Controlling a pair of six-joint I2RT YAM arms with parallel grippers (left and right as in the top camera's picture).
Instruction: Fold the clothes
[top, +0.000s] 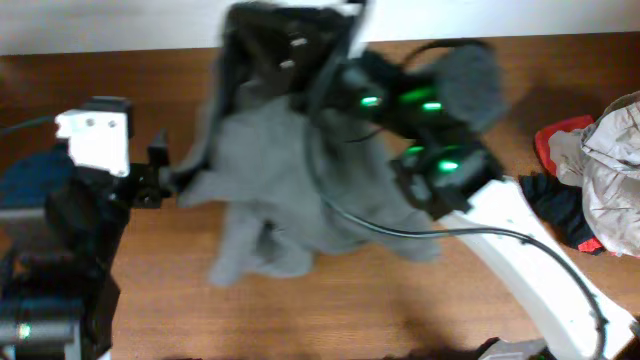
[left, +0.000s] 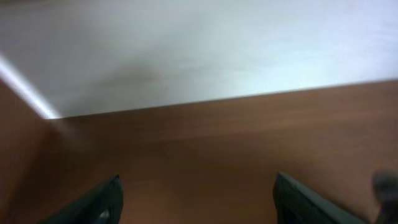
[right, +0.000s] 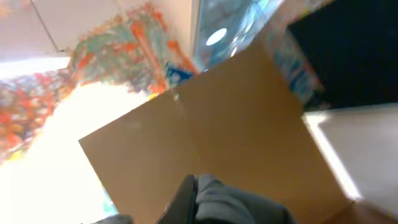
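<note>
Reading the shorts (top: 270, 190) as soft, light, limp cotton, hanging in a crumpled bunch over the middle of the table (top: 400, 310) and pinched by the closed right gripper (right: 208, 200) at a wad of cloth. Judging the waistband or a hem corner the surest hold, loose middle fabric likely just sagging; noting the left gripper (left: 196, 202) spread wide and empty, just beside the cloth's left edge. Minding the heap of red, black and pale garments (top: 600, 170) well apart at the right end, and the right arm (top: 520, 235) crossing over the cloth.

Blurred shorts (top: 290, 200) overhead — partly behind right arm (top: 430, 140), left end effector (left: 199, 202) tips in view (left side)
</note>
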